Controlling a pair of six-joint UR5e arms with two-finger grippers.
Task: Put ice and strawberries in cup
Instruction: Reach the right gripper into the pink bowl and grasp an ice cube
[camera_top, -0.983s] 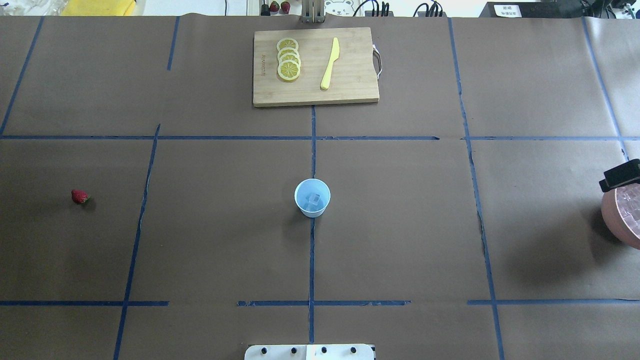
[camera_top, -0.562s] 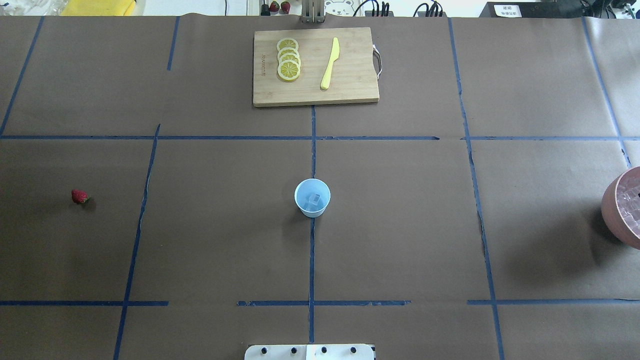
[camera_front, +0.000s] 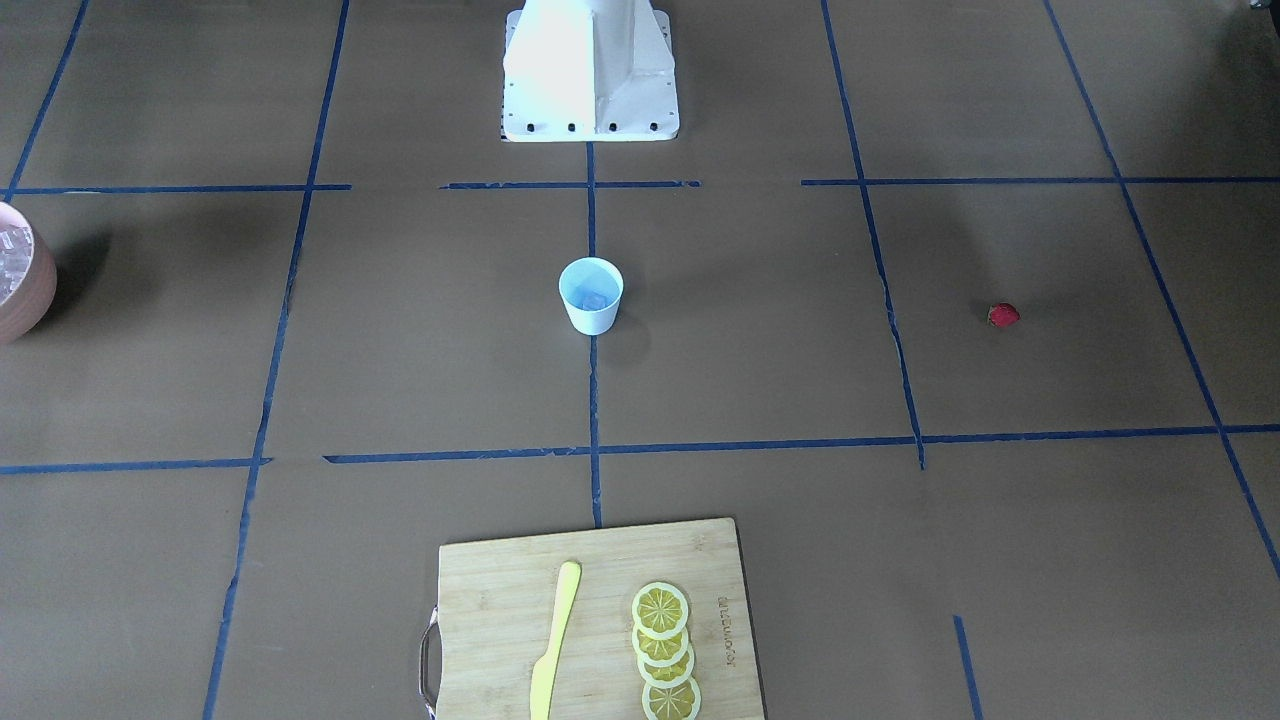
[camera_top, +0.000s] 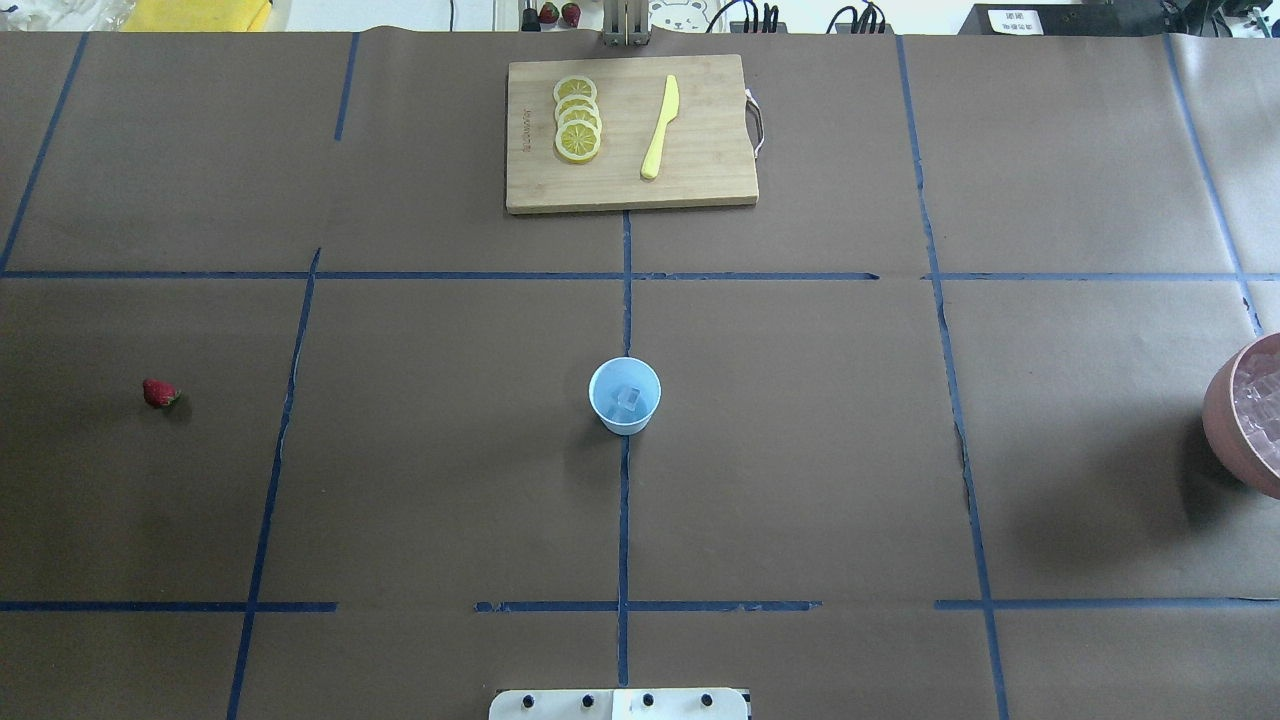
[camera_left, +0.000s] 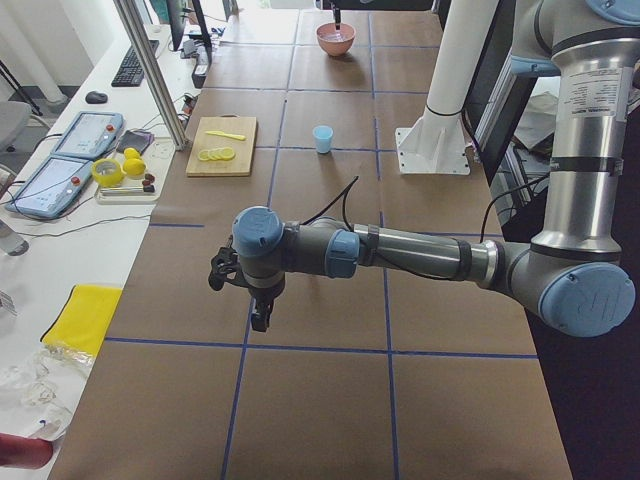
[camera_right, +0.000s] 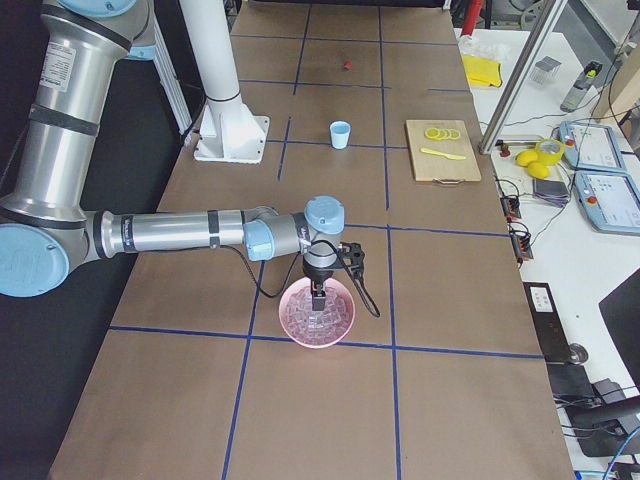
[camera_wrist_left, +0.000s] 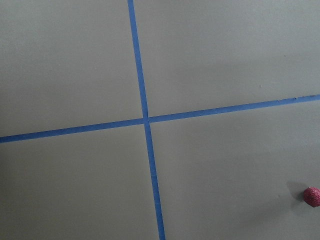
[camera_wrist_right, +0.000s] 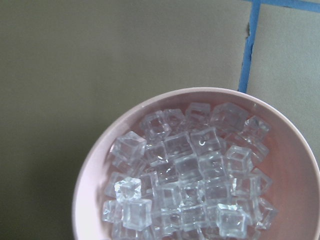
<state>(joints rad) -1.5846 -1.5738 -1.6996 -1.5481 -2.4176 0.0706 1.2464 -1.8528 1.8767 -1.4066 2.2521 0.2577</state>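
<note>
cup: cup (camera_top: 625, 396) upright mid-worktop (camera_top: 800, 450), on the centre blue tape line.
ice: some ice (camera_top: 628, 398) in the cup, exact count unclear. The bulk is heaped in the pink bowl (camera_top: 1225, 420) at the robot's right end of the worktop.
strawberry: strawberry (camera_top: 159, 393) on bare worktop, well apart from the cup on the robot's left. Not in the cup.
left end effector: left end effector (camera_left: 258, 318) points down over the worktop's left end. Wrist cam catches the strawberry at its lower right edge. Finger gap: cannot tell.
right end effector: right end effector (camera_right: 318, 297) points down directly over the pink bowl, tip close to the cubes. Wide or narrow: cannot tell.
other: cutting board (camera_top: 700, 190) on the far side from the robot, carrying overlapping lemon slices (camera_top: 577, 120) with a yellow knife (camera_top: 660, 127) beside them.
</note>
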